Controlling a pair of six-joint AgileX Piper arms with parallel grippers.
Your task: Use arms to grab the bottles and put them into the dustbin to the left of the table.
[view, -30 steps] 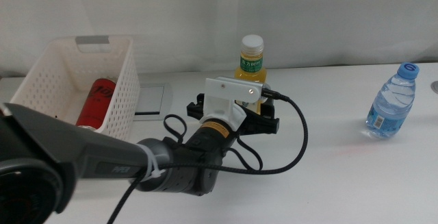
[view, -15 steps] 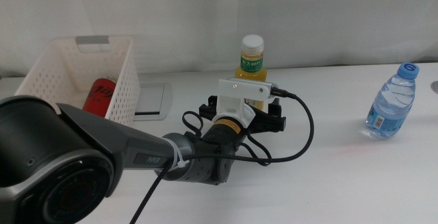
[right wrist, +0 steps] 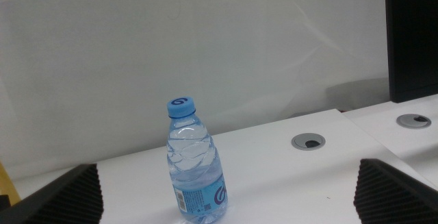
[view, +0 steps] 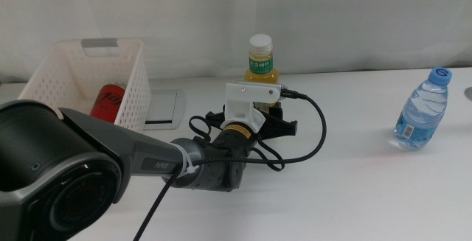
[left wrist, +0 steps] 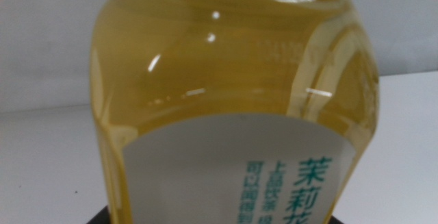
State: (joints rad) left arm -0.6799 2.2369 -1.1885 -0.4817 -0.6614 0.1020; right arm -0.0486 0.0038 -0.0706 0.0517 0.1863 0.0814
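Clearly the left gripper [view: 259, 120] sits at centre frame in the middle view, right at the yellow bottle [view: 261, 75], whose cap and neck rise above the white wrist housing. In the left wrist view the bottle [left wrist: 233, 101] fills nearly the whole picture, so it lies deep between the jaws — and they pinch it, though only a dark sliver shows at the bottom edge.

To do this step well, I judge the grip should be firm on the labelled body, not the tapered shoulder, and the bottle kept upright and lifted above the bin's rim before it travels to the white bin [view: 129, 86] at upper left. The bin's rim is tall; a low carry risks knocking it. The red can [view: 109, 101] already lies inside, so release toward the free side.

The water bottle [view: 422, 112] stands at far right on the desk [view: 354, 182], well apart. In the right wrist view it [right wrist: 197, 169] shows ahead of the right gripper [right wrist: 229, 196], whose jaws stand wide apart; that arm waits out of the middle view.

Hidden: the yellow bottle's base, most of the bin's floor.
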